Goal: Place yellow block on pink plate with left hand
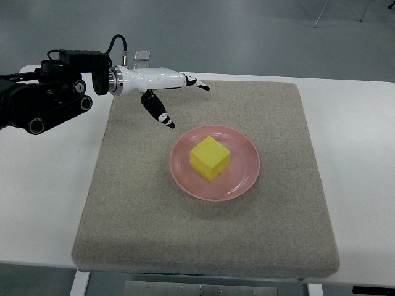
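Note:
A yellow block (210, 158) sits in the middle of the pink plate (244, 176), which lies on the grey mat. My left hand (176, 98) hovers up and to the left of the plate, above the mat's far left part. Its white fingers (185, 81) are stretched out and the thumb (159, 113) points down toward the plate. The hand holds nothing and does not touch the block or plate.
The grey felt mat (284, 234) covers most of the white table (43, 203). My left arm's black forearm (43, 98) comes in over the table's far left corner. The table's front edge is near the bottom of the picture.

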